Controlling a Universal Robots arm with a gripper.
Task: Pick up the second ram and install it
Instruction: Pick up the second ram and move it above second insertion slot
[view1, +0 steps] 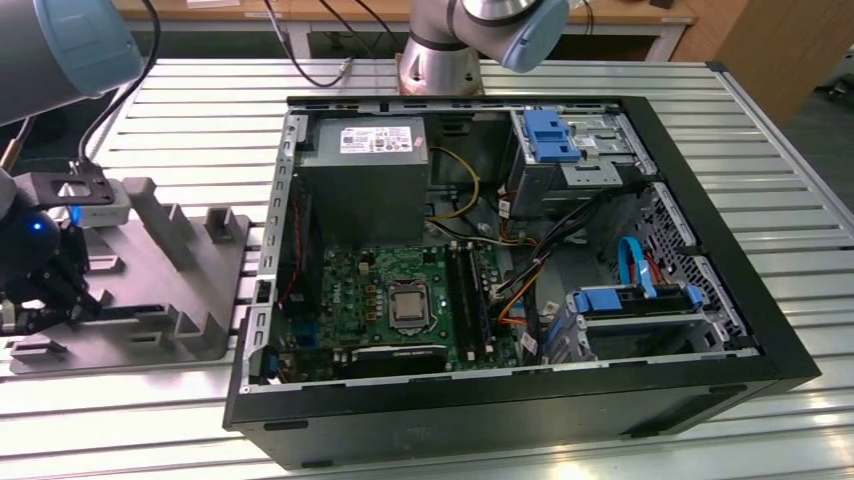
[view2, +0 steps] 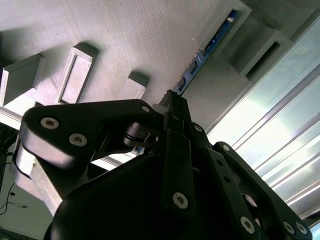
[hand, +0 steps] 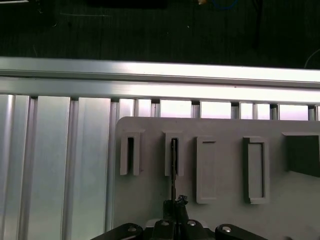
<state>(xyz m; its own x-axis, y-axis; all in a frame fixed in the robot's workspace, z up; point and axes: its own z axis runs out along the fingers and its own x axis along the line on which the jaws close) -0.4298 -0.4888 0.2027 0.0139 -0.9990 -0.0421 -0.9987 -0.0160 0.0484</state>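
In both wrist views the pincer (hand: 175, 206) (view2: 172, 104) has its fingers drawn narrowly together on the near end of the second ram (hand: 173, 167) (view2: 201, 59), gripping the thin stick by its edge. The stick stands edge-on in one of the slots of the grey holder block (hand: 225, 170). In the exterior view that block (view1: 167, 290) lies on the slatted desk (view1: 200, 90), at the exterior view's left of the open computer case (view1: 747, 300).
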